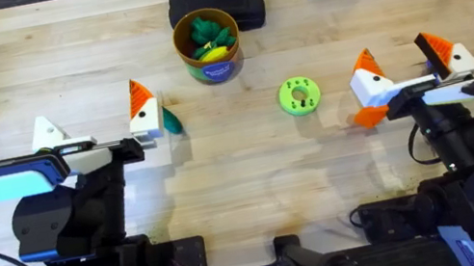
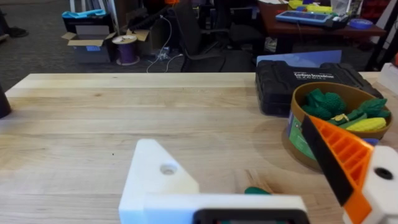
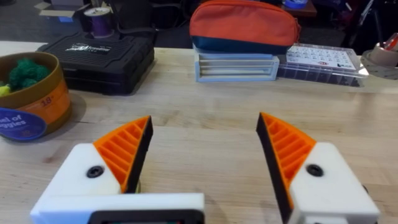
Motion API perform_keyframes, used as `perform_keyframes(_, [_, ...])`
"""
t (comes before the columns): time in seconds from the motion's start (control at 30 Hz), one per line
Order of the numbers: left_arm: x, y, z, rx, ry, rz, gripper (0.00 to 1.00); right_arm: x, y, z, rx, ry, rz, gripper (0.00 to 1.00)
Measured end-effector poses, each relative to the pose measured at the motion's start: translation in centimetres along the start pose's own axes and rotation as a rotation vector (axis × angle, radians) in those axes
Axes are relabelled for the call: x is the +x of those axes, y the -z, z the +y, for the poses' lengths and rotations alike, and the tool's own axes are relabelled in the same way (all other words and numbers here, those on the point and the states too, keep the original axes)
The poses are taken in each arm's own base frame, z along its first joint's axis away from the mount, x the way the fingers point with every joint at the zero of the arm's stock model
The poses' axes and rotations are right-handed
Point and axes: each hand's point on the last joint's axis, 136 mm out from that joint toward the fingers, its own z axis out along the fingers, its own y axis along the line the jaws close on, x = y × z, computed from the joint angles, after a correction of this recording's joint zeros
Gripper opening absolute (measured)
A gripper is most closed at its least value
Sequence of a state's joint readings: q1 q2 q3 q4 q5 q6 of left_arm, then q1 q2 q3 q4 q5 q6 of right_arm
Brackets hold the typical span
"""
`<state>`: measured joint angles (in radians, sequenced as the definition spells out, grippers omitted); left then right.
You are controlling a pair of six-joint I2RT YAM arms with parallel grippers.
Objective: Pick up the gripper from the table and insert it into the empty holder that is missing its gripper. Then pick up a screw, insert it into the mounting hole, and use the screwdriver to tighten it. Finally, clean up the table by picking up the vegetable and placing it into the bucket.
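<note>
- The right gripper [image 3: 202, 155] hangs over the worktop [image 3: 205, 118], jaws spread wide apart, nothing between them.
- The bucket [image 3: 31, 99] stands beside a black case [image 3: 99, 59].
- A red pouch [image 3: 242, 25] tops a box.

— What colours sit beside the left gripper [image 1: 95, 133]?
— A dark green vegetable [image 1: 171, 120] on the pale, grained wooden table [image 1: 247, 190].
— And beyond it?
— The bucket [image 1: 208, 48]: orange-brown rim, green and blue labelled band.
</note>
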<state>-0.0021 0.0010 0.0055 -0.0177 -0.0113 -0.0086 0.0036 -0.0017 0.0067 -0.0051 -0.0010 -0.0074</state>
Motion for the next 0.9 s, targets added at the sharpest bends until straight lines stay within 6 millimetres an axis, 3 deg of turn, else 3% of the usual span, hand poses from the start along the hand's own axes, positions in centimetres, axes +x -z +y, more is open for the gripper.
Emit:
perform_keyframes(0.4, [0.1, 0.0, 0.0, 0.0, 0.0, 0.004, 0.985, -0.1, 0.0, 0.1, -0.003, 0.0, -0.003, 0.992])
perform_keyframes(0.53, [0.9, 0.5, 0.1, -0.003, -0.002, 0.106, 0.985, 0.2, 0.2, 0.1, -0.004, -0.025, 0.032, 0.994])
perform_keyframes(0.63, [-0.7, 1.0, 0.3, -0.021, -0.004, 0.185, 0.986, -0.1, 0.9, 0.1, -0.005, -0.048, 0.114, 0.994])
perform_keyframes(0.8, [-4.0, 1.1, 0.6, -0.036, -0.011, 0.394, 0.986, -4.4, 2.7, 0.2, -0.003, -0.073, 0.207, 0.994])
perform_keyframes(0.83, [-4.4, 0.3, 0.0, -0.008, -0.007, 0.552, 0.986, -6.8, 3.3, 0.2, -0.002, -0.078, 0.264, 0.994])
perform_keyframes(0.9, [-4.6, -1.0, -0.8, 0.036, 0.006, 0.615, 0.986, -7.9, 3.3, 0.3, -0.004, -0.083, 0.302, 0.994])
